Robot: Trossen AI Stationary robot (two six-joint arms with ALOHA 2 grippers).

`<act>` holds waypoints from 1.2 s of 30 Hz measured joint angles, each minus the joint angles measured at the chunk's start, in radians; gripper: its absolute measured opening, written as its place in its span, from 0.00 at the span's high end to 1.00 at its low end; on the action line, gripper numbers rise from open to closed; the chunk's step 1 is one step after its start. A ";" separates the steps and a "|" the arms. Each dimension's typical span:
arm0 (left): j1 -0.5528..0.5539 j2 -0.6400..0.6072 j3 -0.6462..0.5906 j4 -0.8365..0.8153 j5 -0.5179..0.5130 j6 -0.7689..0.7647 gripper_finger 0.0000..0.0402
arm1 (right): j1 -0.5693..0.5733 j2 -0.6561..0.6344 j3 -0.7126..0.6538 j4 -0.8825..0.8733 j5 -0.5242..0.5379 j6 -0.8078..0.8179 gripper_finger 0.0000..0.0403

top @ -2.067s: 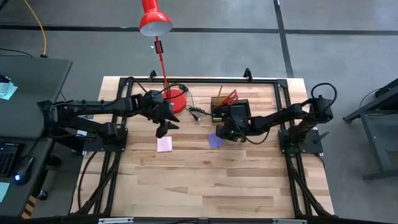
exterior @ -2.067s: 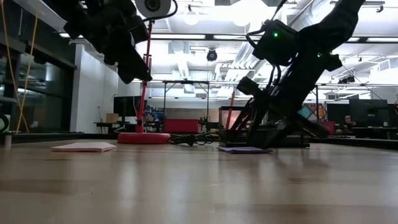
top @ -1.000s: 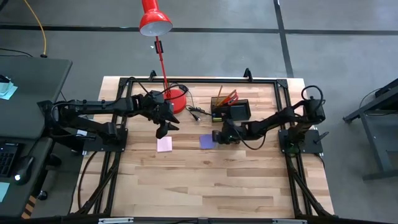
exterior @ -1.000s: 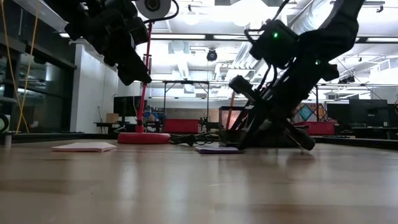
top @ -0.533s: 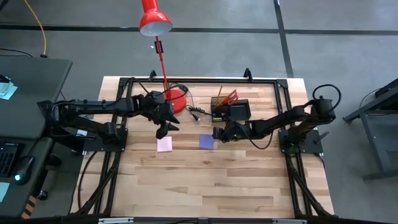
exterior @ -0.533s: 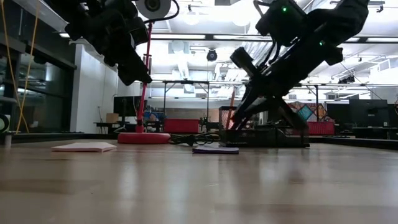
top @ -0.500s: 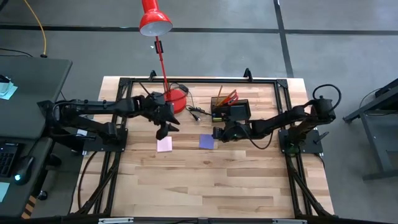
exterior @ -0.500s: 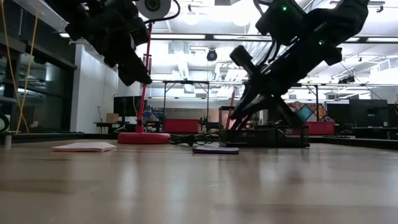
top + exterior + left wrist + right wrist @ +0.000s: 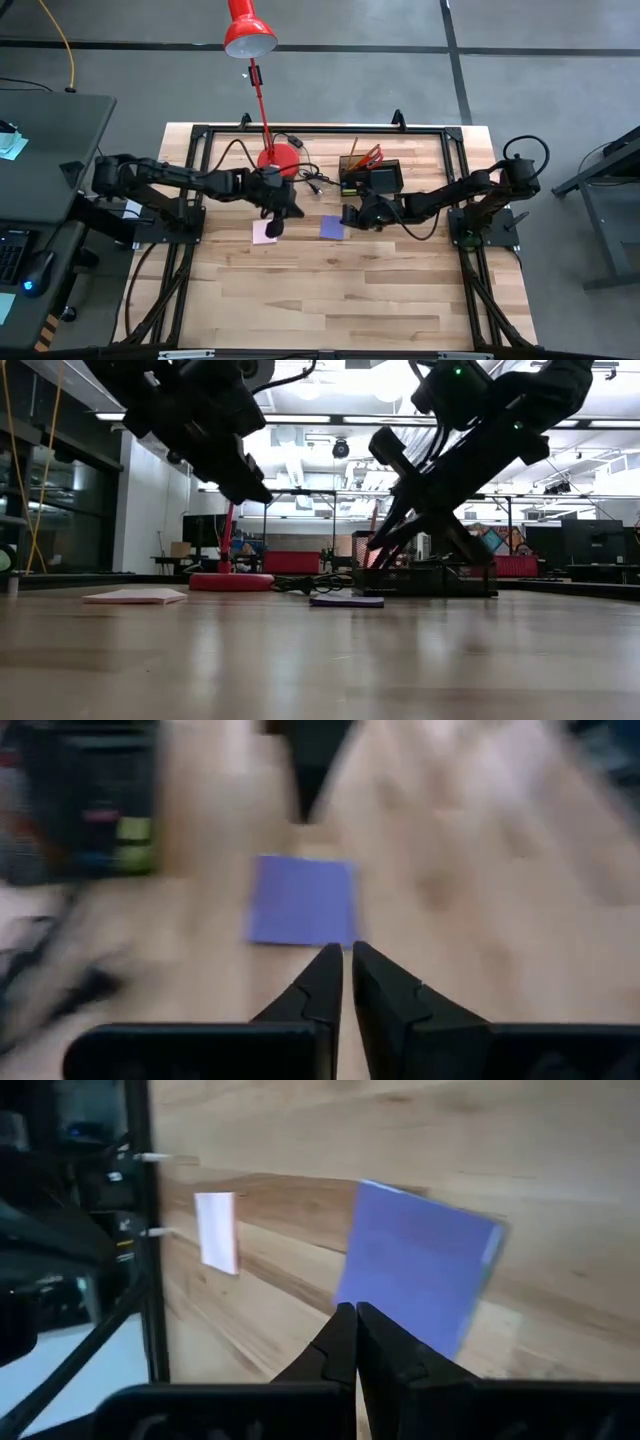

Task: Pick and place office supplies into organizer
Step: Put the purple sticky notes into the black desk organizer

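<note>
- Since half a second ago the left gripper (image 9: pixel 277 226) has swung from near the red lamp base (image 9: pixel 279 158) to above the pink sticky-note pad (image 9: pixel 264 232). Its fingers (image 9: pixel 322 985), spread before, are now drawn nearly together with nothing between them.
- The right gripper (image 9: pixel 347 215) has risen and shifted to just beside the purple sticky-note pad (image 9: pixel 332 227), fingers now pressed together and empty.
- Both pads lie flat on the wooden table (image 9: pixel 330 300), well apart from each other and outside the organizer.
- The black organizer (image 9: pixel 368 176) stands at the table's far side, behind the right arm. Orange pencils (image 9: pixel 354 156) and the red-handled scissors (image 9: pixel 372 154) stick up from one of its compartments; which one I cannot tell.
- The low view shows both grippers raised clear of the tabletop, and both pads resting on it; the high view cannot give that height.
- The left wrist view looks past its fingers to the purple pad, with the tip of the right gripper beyond it.
</note>
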 joint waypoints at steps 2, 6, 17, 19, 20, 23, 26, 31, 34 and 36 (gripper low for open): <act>0.000 0.017 0.000 0.005 -0.097 0.039 0.97 | 0.003 0.000 0.000 -0.026 0.000 0.026 1.00; 0.001 0.072 0.000 0.017 -0.115 0.075 0.98 | 0.020 0.000 0.000 -0.035 -0.008 0.071 0.98; -0.001 0.274 0.057 0.062 -0.078 0.019 1.00 | 0.071 -0.002 0.000 -0.168 0.050 0.194 0.69; -0.001 0.312 0.089 0.060 -0.073 0.025 1.00 | 0.073 -0.002 0.000 -0.171 0.096 0.205 0.67; -0.001 0.335 0.108 0.060 -0.071 0.022 1.00 | 0.073 -0.002 0.000 -0.166 0.116 0.206 0.66; -0.001 0.385 0.160 0.004 -0.050 0.020 1.00 | 0.069 -0.002 0.000 -0.165 0.142 0.230 0.65; -0.001 0.434 0.207 -0.043 -0.037 0.020 1.00 | 0.064 -0.002 0.000 -0.162 0.157 0.232 0.65; -0.001 0.488 0.250 -0.070 -0.029 0.021 1.00 | 0.063 0.001 0.000 -0.167 0.161 0.258 0.65; -0.001 0.499 0.269 -0.090 -0.026 0.020 1.00 | 0.063 0.001 0.000 -0.171 0.158 0.260 0.65; -0.001 0.504 0.272 -0.084 -0.026 0.020 1.00 | 0.062 0.002 0.000 -0.175 0.162 0.260 0.65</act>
